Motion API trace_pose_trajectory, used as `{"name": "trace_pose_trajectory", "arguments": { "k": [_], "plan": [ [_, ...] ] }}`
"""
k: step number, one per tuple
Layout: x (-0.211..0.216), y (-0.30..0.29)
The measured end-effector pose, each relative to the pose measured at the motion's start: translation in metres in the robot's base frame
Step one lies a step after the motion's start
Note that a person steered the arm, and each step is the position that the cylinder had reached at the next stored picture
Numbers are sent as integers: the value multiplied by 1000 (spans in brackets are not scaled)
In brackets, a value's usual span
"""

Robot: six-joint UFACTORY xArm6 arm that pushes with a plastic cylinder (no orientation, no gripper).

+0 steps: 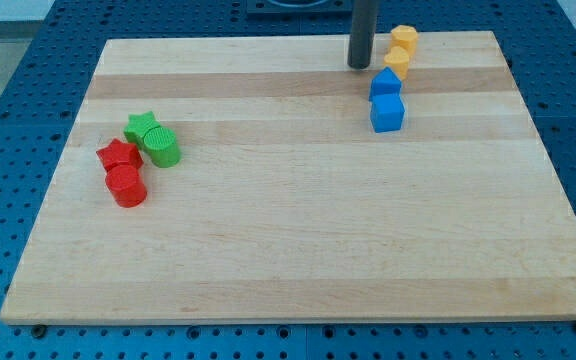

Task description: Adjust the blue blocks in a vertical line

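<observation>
Two blue blocks stand at the view's upper right: a blue triangular block (385,83) directly above a blue cube (388,112), touching it. My tip (359,66) is at the end of the dark rod, just up and left of the upper blue block, a small gap apart. Two yellow blocks sit above the blue ones: a yellow block (397,61) touching the upper blue block and a yellow hexagon-like block (404,39) above it.
At the view's left a green star (142,127), a green cylinder (161,147), a red star (118,155) and a red cylinder (126,186) cluster together. The wooden board (298,240) lies on a blue perforated table.
</observation>
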State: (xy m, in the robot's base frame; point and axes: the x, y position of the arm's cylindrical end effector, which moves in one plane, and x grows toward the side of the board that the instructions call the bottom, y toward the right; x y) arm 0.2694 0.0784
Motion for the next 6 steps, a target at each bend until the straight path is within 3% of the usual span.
{"name": "trace_pose_trajectory", "arguments": {
  "k": [1, 4, 6],
  "plan": [
    [28, 3],
    [41, 17],
    [62, -20]
  ]
}}
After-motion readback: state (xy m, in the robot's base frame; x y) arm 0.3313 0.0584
